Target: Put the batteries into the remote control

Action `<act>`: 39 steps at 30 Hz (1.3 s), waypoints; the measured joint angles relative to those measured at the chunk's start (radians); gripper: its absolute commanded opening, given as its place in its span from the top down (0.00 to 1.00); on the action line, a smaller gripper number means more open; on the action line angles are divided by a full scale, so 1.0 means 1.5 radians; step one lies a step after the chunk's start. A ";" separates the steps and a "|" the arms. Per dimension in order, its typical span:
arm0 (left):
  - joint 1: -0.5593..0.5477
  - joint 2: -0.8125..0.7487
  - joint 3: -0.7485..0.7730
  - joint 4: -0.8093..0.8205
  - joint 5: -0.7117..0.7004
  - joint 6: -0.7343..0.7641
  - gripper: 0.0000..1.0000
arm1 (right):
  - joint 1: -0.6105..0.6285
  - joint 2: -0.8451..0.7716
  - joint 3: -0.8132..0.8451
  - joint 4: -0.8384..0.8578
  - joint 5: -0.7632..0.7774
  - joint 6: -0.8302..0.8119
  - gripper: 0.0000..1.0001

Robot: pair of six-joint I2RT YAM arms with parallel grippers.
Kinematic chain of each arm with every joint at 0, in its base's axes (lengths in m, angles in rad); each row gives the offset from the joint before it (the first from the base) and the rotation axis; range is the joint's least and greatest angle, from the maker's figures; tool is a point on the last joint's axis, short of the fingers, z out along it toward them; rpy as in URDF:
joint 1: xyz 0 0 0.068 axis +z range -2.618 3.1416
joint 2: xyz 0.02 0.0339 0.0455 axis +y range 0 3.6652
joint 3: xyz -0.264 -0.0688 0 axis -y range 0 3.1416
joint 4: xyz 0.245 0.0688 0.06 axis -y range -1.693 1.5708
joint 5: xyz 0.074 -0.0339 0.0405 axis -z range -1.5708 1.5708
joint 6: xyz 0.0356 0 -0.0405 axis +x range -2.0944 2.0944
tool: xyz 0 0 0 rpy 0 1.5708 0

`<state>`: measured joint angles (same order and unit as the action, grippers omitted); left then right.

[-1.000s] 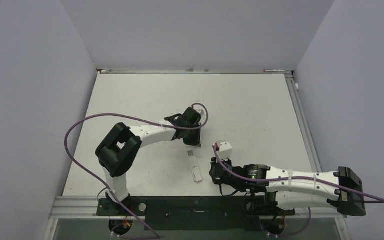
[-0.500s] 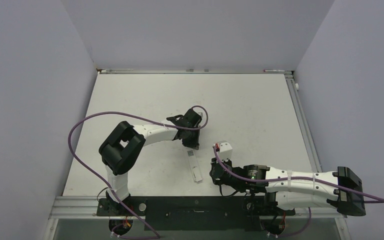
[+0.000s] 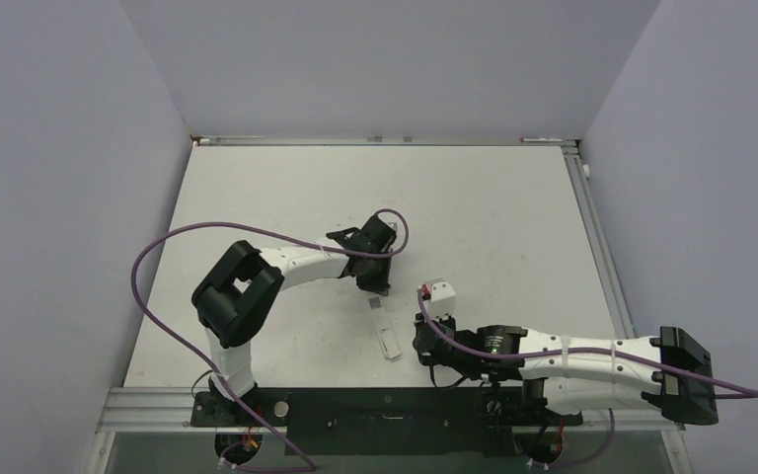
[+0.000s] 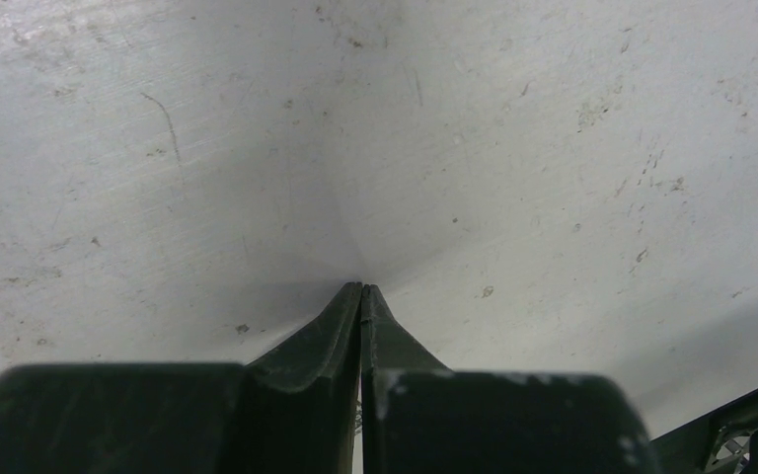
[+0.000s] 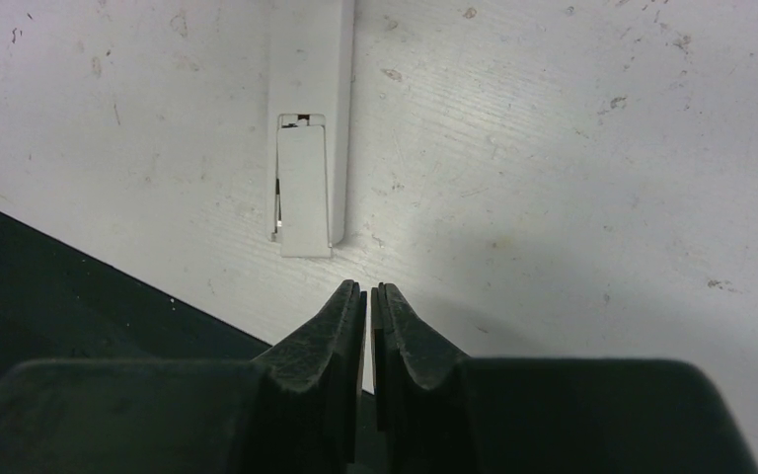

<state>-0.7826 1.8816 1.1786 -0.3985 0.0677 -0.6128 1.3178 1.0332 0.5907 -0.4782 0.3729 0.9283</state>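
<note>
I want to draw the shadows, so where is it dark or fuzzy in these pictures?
Left wrist: a soft grey shadow fans over the table beyond the left end effector, whose base looks blurry. Right wrist: bright patch near the remote control. Top external: even light, no glare.

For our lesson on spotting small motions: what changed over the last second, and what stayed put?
The left arm's elbow swayed slightly right, then partly back; the left gripper barely shifted. Nothing was grasped or released. The remote control has not moved; the right gripper stays shut beside it.
</note>
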 measured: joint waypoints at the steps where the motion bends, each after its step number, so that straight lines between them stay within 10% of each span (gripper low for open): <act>1: 0.001 -0.003 -0.004 0.000 -0.003 0.000 1.00 | 0.000 0.001 0.000 0.000 0.000 0.000 0.90; 39: 0.009 -0.148 -0.176 0.002 -0.047 -0.009 1.00 | 0.003 0.067 0.045 -0.037 0.039 0.016 0.82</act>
<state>-0.7696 1.6600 0.9146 -0.3958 -0.0032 -0.6258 1.3228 1.1336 0.6575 -0.5331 0.4313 0.9524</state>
